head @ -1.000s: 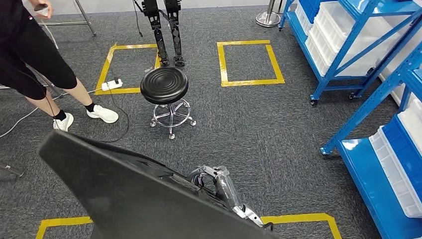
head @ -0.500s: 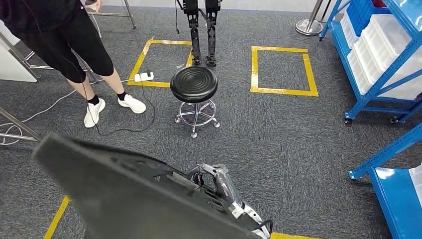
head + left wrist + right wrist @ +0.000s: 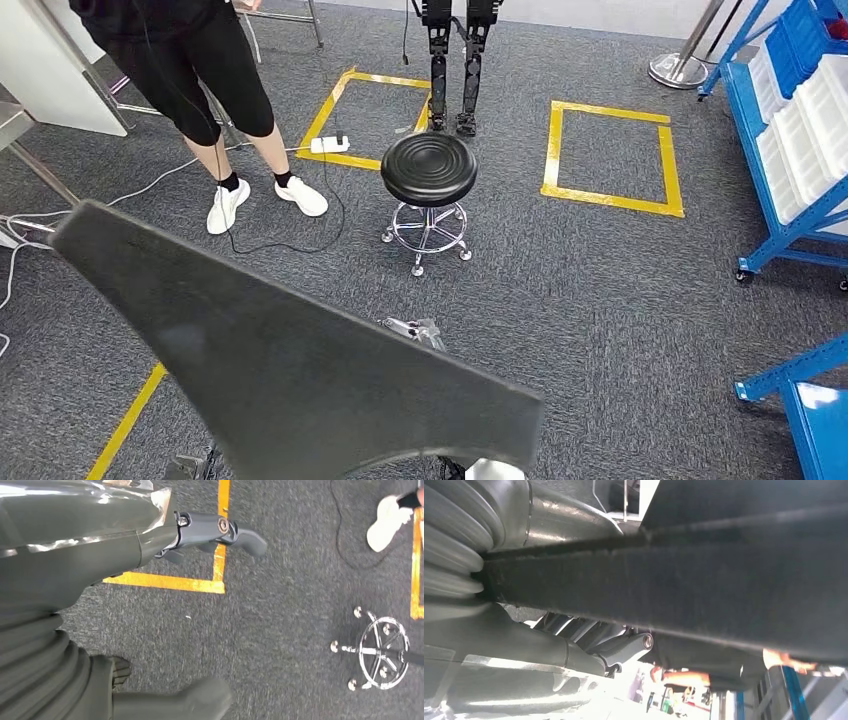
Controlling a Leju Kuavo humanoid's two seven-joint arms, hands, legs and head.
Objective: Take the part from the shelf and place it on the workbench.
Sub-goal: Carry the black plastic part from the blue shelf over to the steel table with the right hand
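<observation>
The part (image 3: 280, 360) is a large, flat, dark grey panel, tilted across the lower left of the head view and hiding most of both arms. In the right wrist view its thick dark edge (image 3: 724, 580) runs across the frame, and my right hand (image 3: 619, 652) grips it, with fingers under the panel. A silver piece of my right arm (image 3: 415, 328) pokes out past the panel's edge. In the left wrist view my left hand (image 3: 165, 540) is over the carpet with a finger (image 3: 240, 532) and the thumb (image 3: 200, 697) apart and nothing between them.
A black round stool (image 3: 430, 170) on a chrome base (image 3: 382, 647) stands ahead. A person (image 3: 200, 80) stands at the far left near cables and a power strip (image 3: 330, 145). Yellow tape squares (image 3: 610, 160) mark the carpet. Blue shelving (image 3: 800, 130) is on the right.
The camera has turned left, so stool, person and shelving slid right in the picture. The panel now sits higher in view and covers more of my right arm.
</observation>
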